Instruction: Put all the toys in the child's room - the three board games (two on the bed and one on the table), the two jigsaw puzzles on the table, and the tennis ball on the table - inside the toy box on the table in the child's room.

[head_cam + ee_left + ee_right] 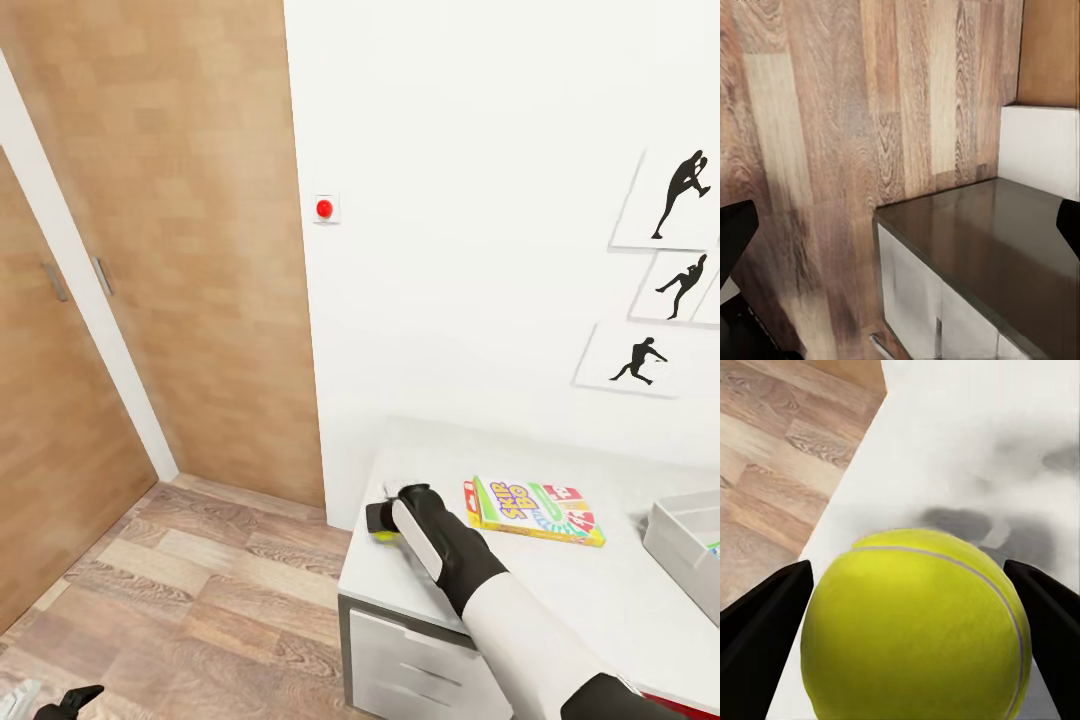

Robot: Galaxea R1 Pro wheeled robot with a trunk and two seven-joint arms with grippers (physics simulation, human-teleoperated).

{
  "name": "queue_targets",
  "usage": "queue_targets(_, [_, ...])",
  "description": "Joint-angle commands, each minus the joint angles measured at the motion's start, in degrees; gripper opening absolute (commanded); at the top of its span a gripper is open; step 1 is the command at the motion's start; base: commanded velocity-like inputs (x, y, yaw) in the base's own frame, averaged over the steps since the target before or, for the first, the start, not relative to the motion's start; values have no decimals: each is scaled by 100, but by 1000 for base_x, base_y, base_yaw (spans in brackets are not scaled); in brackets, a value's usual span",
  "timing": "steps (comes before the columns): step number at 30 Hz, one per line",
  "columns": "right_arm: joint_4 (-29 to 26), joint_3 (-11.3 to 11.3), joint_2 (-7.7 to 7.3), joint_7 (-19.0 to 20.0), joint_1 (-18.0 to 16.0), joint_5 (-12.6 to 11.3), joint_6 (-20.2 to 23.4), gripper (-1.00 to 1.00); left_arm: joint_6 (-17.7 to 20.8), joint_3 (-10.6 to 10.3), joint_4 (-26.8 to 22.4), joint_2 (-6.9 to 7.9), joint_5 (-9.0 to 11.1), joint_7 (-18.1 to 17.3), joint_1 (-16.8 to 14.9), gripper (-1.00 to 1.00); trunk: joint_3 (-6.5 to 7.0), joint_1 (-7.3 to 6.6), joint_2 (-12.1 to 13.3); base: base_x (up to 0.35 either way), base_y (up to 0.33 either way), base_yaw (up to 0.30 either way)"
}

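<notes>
Right gripper (911,637): fingers (761,630) spread about the width of the tennis ball (915,622), one on each side of it, flush against its sides as far as the right wrist view shows. Reads as gripping the ball. Pale counter (960,442) surface is right under the ball, with a shadow just beyond it; can't tell whether the ball is resting on the top or lifted slightly.

Head view: right gripper (383,522) sits near the counter's (600,590) left end, close to its front corner, with a sliver of yellow-green ball (385,535) visible under the black wrist. One board game (533,510), a flat box with a green-edged cover, lies flat on the counter just beyond and to the right of the gripper, not touching it. Light grey toy box (678,540) sits at the right edge of frame, well apart from the ball, cut off by the frame edge.

Left gripper (65,703): low at the bottom left corner over the wood floor (200,590). In the left wrist view its black fingers (735,240) show at opposite edges, wide apart, with nothing between them. That view looks down on the floor and a dark-topped cabinet (997,247) with white fronts.
</notes>
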Motion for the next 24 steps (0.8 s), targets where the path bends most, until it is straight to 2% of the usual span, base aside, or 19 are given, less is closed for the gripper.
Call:
queue_targets(1, [-166, 18, 0, -50, 42, -52, 13, -100, 25, -25, -66, 1, 58, 34, 1, 100, -6, 1, -5, 0, 0, 0])
queue_targets(3, [-948, 31, 0, -38, 312, -12, 9, -100, 54, -334, -489, 6, 57, -43, 1, 100, -6, 1, -5, 0, 0, 0])
queue_targets(5, [-1430, 55, -67, -35, 481, 59, 11, -100, 45, -591, -745, 8, 51, -62, -2, 100, -6, 1, -5, 0, 0, 0])
queue_targets(6, [-2220, 117, -287, -27, 716, 264, 16, -100, 21, -963, -1054, 15, -3, -81, -32, 100, -6, 1, -5, 0, 0, 0])
queue_targets(7, [-2745, 147, -470, -18, 858, 409, 22, -100, 12, -1154, -1182, 12, -59, -91, -103, 100, -6, 1, -5, 0, 0, 0])
queue_targets(8, [-3014, 159, -577, -15, 921, 469, 27, -100, 14, -1241, -1233, 10, -83, -98, -146, 100, -6, 1, -5, 0, 0, 0])
queue_targets(9, [-3607, 181, -825, -9, 1046, 589, 85, -100, 45, -1423, -1373, 7, -117, -132, -228, 100, -6, 1, -5, 0, 0, 0])
queue_targets(13, [-4250, 123, -1154, -3, 1110, 665, 503, -100, 141, -1568, -1575, -5, -100, -358, -342, 100, -6, 1, -5, 0, 0, 0])
queue_targets(14, [-4447, 42, -1334, 1, 1093, 683, 748, -100, 212, -1659, -1620, -38, -94, -505, -474, 100, -6, 1, -5, 0, 0, 0])
queue_targets(15, [-4516, -30, -1418, 4, 1079, 689, 844, -100, 247, -1708, -1636, -58, -90, -563, -553, 100, -6, 1, -5, 0, 0, 0])
queue_targets(16, [-4614, -243, -1561, 11, 1047, 695, 992, -100, 325, -1787, -1659, -93, -84, -647, -737, 100, -6, 1, -5, 0, 0, 0])
queue_targets(17, [-4649, -363, -1612, 14, 1030, 696, 1046, -100, 374, -1822, -1667, -107, -82, -671, -845, 100, -6, 1, -5, 0, 0, 0])
queue_targets(18, [-4701, -590, -1686, 17, 1004, 698, 1124, -100, 484, -1942, -1679, -137, -82, -700, -1108, 100, -6, 1, -5, 0, 0, 0])
queue_targets(20, [-4734, -765, -1743, 19, 971, 697, 1171, -100, 593, -2196, -1686, -163, -84, -702, -1403, 100, -6, 1, -5, 0, 0, 0])
queue_targets(21, [-4754, -896, -1794, 21, 928, 700, 1201, -100, 676, -2547, -1691, -182, -86, -650, -1711, 100, -6, 1, -5, 0, 0, 0])
queue_targets(22, [-4761, -962, -1827, 23, 902, 700, 1211, -100, 705, -2722, -1693, -189, -85, -590, -1868, 100, -6, 1, -5, 0, 0, 0])
queue_targets(23, [-4774, -1105, -1915, 49, 860, 699, 1224, -100, 749, -3019, -1695, -208, -84, -398, -2173, 100, -6, 1, -5, 0, 0, 0])
queue_targets(24, [-4781, -1253, -2010, 190, 832, 695, 1230, -100, 778, -3222, -1697, -258, -80, -168, -2452, 100, -6, 1, -5, 0, 0, 0])
